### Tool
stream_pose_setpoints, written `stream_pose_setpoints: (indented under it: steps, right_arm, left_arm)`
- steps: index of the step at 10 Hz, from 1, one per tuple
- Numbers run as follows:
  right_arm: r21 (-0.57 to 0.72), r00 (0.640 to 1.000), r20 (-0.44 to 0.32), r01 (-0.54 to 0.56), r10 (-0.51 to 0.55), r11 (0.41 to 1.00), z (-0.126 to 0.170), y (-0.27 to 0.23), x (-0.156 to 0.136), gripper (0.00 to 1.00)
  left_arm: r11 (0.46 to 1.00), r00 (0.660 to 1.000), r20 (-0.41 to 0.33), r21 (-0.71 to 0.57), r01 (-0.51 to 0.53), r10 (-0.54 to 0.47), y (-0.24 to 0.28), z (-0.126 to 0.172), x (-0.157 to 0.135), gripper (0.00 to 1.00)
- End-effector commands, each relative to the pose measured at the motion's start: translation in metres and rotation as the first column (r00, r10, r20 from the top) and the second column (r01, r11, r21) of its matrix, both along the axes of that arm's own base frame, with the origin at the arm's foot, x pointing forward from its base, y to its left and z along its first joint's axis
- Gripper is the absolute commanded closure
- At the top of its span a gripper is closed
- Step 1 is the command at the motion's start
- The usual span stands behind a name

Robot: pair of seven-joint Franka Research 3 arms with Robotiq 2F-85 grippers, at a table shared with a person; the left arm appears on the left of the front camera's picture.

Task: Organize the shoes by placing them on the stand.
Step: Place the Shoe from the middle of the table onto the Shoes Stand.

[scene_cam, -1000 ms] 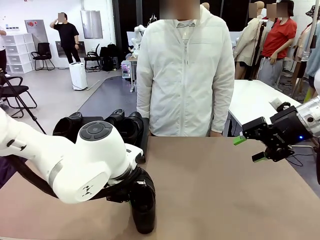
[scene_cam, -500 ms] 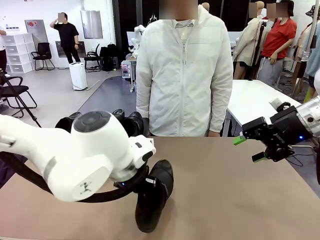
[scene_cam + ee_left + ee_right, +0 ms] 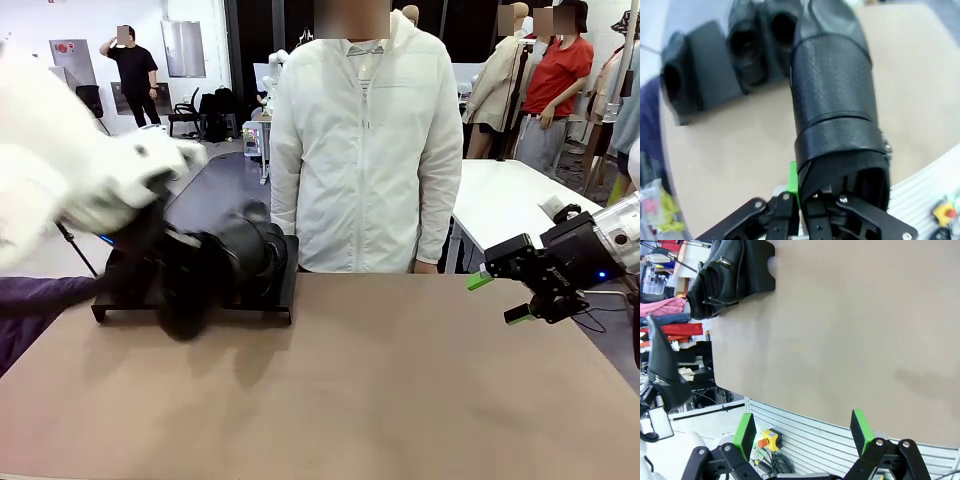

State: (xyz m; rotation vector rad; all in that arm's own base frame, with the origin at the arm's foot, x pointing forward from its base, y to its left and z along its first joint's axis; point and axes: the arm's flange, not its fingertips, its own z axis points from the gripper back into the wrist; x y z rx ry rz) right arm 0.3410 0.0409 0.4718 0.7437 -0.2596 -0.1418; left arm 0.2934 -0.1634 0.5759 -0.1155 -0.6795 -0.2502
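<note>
1. Left pincer [image 3: 799,197]: clenched on the heel rim of a black loafer [image 3: 832,100], one green pad [image 3: 793,181] showing at the shoe's side. The held loafer runs straight out from the pincer, toe pointing away, held above the counter [image 3: 740,150].
2. Front view: the left arm is motion-blurred at upper left and the held loafer [image 3: 190,290] is a dark smear in front of the stand [image 3: 280,290], so its exact pose there can't be read.
3. Beyond the left pincer's fingertips, past the held toe: the stand [image 3: 710,60], flat black, at the counter's far edge. Three loafers sit on it, openings toward the wrist camera: one [image 3: 672,82] at its left end, then a bare panel, then two [image 3: 745,55] [image 3: 780,30] side by side just beside the held shoe's toe.
4. A person in a white jacket [image 3: 365,150] stands at the far side of the counter, beside the stand.
5. Right pincer [image 3: 498,297]: released, jaws spread, nothing between the green pads [image 3: 861,430]. It hangs above the counter's right edge, well apart from the stand.
6. Right wrist view: the stand with loafers [image 3: 730,275] lies far off at upper left, bare counter [image 3: 840,330] between it and the pincer [image 3: 802,432].
</note>
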Motion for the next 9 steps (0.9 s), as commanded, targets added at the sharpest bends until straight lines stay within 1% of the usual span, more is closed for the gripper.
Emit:
stream_pose_setpoints:
  steps: [1,2,3,4,7,8,9]
  right_arm:
    - [0.027,1.0,0.004,0.004,-0.004,1.0,0.002,0.002,0.001,0.0]
    - [0.027,1.0,0.004,0.004,-0.004,1.0,0.002,0.002,0.001,0.0]
    - [0.027,1.0,0.004,0.004,-0.004,1.0,0.002,0.002,0.001,0.0]
    - [0.027,1.0,0.004,0.004,-0.004,1.0,0.002,0.002,0.001,0.0]
    - [0.027,1.0,0.004,0.004,-0.004,1.0,0.002,0.002,0.001,0.0]
    - [0.027,1.0,0.004,0.004,-0.004,1.0,0.002,0.002,0.001,0.0]
    - [0.027,1.0,0.004,0.004,-0.004,1.0,0.002,0.002,0.001,0.0]
  left_arm:
    - [0.995,0.996,0.028,-0.048,-0.086,0.087,0.118,-0.104,-0.08,1.0]
    - [0.981,0.987,-0.001,-0.115,-0.159,0.16,0.14,-0.105,-0.089,1.0]
    - [0.944,0.959,-0.105,-0.177,-0.278,0.262,0.148,-0.108,-0.098,1.0]
    - [0.991,0.993,-0.006,-0.066,-0.118,0.118,0.086,0.028,-0.004,1.0]
    - [0.991,0.993,-0.006,-0.066,-0.118,0.118,0.086,0.028,-0.004,1.0]
    - [0.987,0.988,-0.042,-0.059,-0.151,0.149,0.095,0.025,-0.011,1.0]
    - [0.989,0.989,-0.097,-0.092,-0.118,0.109,0.101,0.03,0.011,1.0]
